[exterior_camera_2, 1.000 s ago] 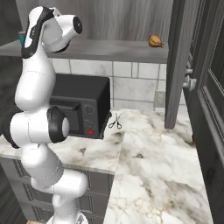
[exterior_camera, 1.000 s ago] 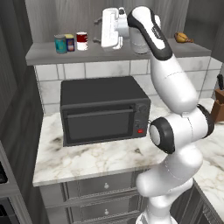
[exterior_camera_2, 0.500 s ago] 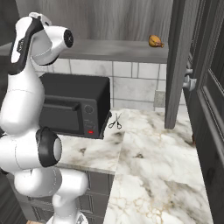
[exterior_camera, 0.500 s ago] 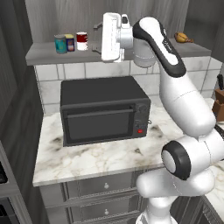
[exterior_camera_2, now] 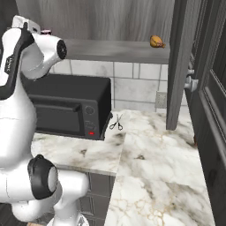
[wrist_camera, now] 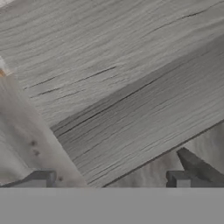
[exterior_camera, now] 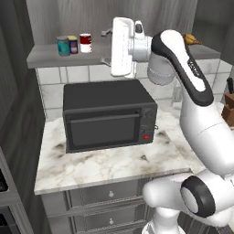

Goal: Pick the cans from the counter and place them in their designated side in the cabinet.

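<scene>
Both cans stand on the cabinet's shelf board [exterior_camera: 45, 58] at its left end: the yellow-topped dark blue can [exterior_camera: 72, 44] and the red can [exterior_camera: 85, 42] with white bands, side by side. My gripper [exterior_camera: 106, 45] hovers just right of the red can at shelf height, pointing left toward it, open and holding nothing. In the hand view the gripper [wrist_camera: 111, 179] faces grey wood grain, its fingertips [wrist_camera: 41, 178] set wide apart. The marble counter [exterior_camera: 105, 164] below carries no can that I can see.
A teal can [exterior_camera: 62, 45] stands left of the two cans. A black microwave [exterior_camera: 107, 116] sits on the counter under the shelf. A brown lumpy food item [exterior_camera_2: 155, 41] lies at the shelf's right end, scissors [exterior_camera_2: 116, 122] beside the microwave, and an open cabinet door [exterior_camera_2: 178, 66] at right.
The hand has drifted slightly right and down in front of the shelf while the arm's elbow swung out to the right. The cans have not moved and the jaws stay open.
</scene>
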